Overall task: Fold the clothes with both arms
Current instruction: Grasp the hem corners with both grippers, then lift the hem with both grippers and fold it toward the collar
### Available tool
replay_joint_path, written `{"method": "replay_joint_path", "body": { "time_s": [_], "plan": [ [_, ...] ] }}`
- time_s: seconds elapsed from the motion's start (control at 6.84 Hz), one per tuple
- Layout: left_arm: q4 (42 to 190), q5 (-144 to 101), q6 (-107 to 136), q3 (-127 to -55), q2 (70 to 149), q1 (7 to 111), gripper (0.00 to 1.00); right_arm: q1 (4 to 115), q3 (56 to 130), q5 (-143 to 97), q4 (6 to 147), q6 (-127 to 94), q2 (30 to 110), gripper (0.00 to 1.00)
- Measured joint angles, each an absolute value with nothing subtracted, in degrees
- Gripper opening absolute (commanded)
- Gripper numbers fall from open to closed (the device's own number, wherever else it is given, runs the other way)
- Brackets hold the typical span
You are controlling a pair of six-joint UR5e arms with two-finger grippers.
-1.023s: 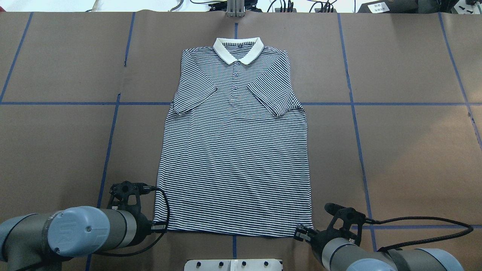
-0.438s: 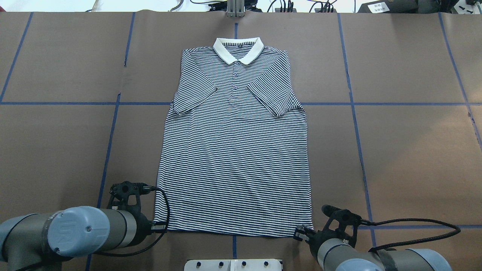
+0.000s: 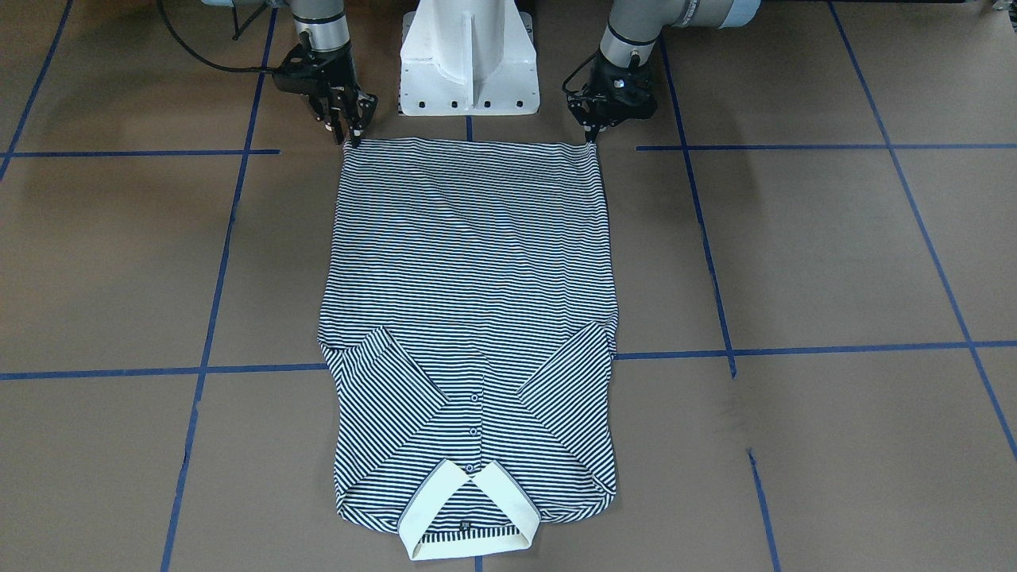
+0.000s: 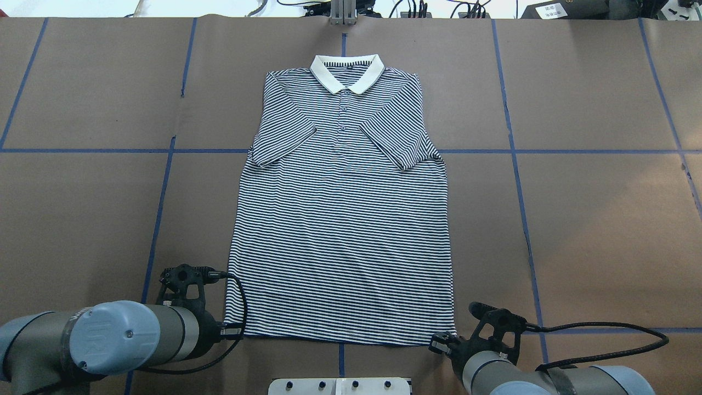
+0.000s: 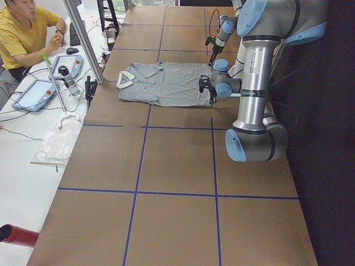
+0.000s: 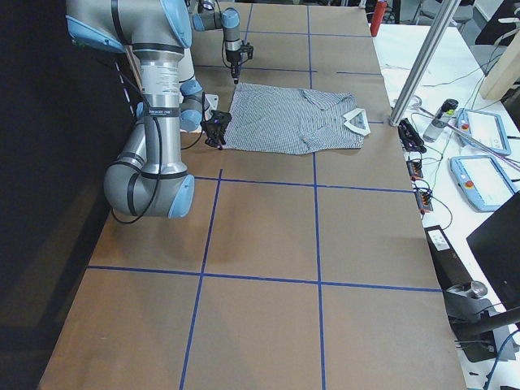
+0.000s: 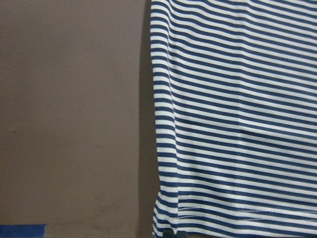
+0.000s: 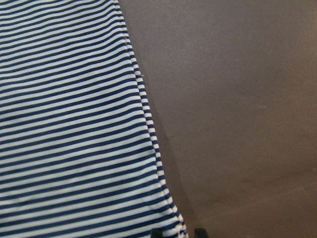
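Note:
The striped polo shirt (image 4: 340, 230) lies flat, front up, on the brown table, with both sleeves folded in over the chest. Its cream collar (image 4: 346, 71) is at the far end and the hem is nearest me. It also shows in the front view (image 3: 469, 262). My left gripper (image 4: 233, 331) (image 3: 590, 140) is at the hem's left corner, its jaws closed to a point on the cloth (image 7: 237, 124). My right gripper (image 4: 437, 344) (image 3: 349, 141) is at the hem's right corner. Its two fingertips (image 8: 156, 233) stand slightly apart on either side of the corner (image 8: 69, 124).
My white pedestal base (image 3: 469, 56) stands just behind the hem. Blue tape lines cross the brown table (image 4: 576, 219). An operator (image 5: 22, 33) sits past the far edge, with teach pendants (image 6: 483, 130) and an aluminium post (image 5: 83, 39) there.
My right arm has come down a little toward the table, with its gripper staying at the hem's right corner. The left arm and the shirt have not moved.

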State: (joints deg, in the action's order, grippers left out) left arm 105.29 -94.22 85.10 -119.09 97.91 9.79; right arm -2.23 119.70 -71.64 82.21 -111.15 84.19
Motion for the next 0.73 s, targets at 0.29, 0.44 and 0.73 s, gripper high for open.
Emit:
{"method": "replay_joint_path", "body": {
  "time_s": [0.29, 0.44, 0.73],
  "plan": [
    [105.29, -94.16, 85.12, -119.12, 97.91, 9.80, 0.00, -2.30, 119.94, -71.47, 82.36, -111.06, 84.08, 0.00],
    [105.26, -94.16, 85.12, -119.46, 97.91, 9.84, 0.00, -2.12, 120.73, -71.60, 83.33, -110.89, 84.18, 0.00],
    [98.87, -95.90, 84.60, -126.49, 98.09, 9.90, 0.00, -1.02, 127.47, -74.25, 90.15, -108.93, 84.70, 0.00]
  ]
}}
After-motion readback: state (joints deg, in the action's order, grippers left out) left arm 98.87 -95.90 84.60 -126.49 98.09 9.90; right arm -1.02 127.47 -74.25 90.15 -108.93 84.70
